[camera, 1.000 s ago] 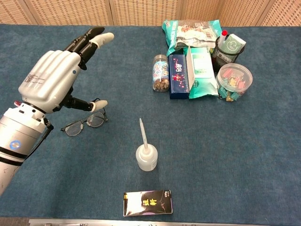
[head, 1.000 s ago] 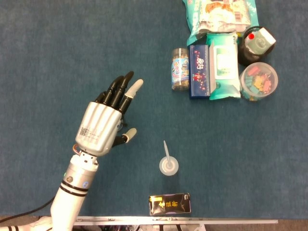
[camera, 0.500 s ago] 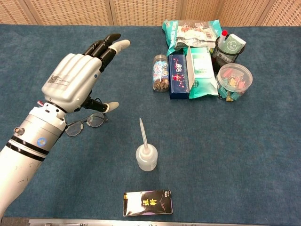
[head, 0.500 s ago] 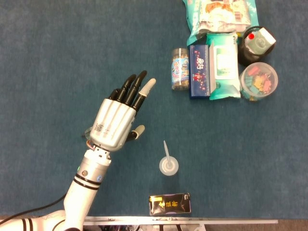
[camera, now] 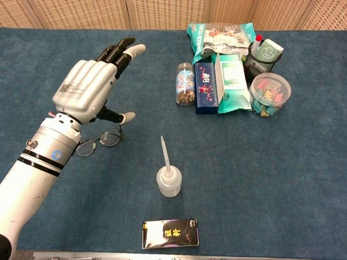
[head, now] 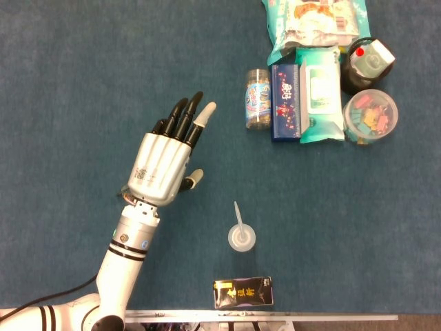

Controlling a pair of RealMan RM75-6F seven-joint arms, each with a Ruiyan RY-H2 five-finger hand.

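My left hand (head: 166, 162) (camera: 90, 89) hovers over the left half of the blue table, palm down, fingers stretched out and apart, holding nothing. A pair of black-rimmed glasses (camera: 97, 142) lies on the cloth just below it, mostly hidden under the hand in the head view. A small white squeeze bottle (head: 240, 234) (camera: 168, 179) with a long thin nozzle stands to the right of the hand. A black packet with gold lettering (head: 242, 292) (camera: 170, 233) lies near the front edge. The right hand does not show in either view.
At the back right stand a small snack jar (head: 258, 108) (camera: 185, 84), a dark blue box (head: 284, 102), a teal wipes pack (head: 320, 94), a snack bag (head: 313, 21), a dark cup (head: 366, 63) and a clear tub of coloured clips (head: 371, 116).
The left hand moved right and forward over the glasses, then drew slightly back left; more forearm shows now. Its fingers stay spread. Nothing on the table moved.
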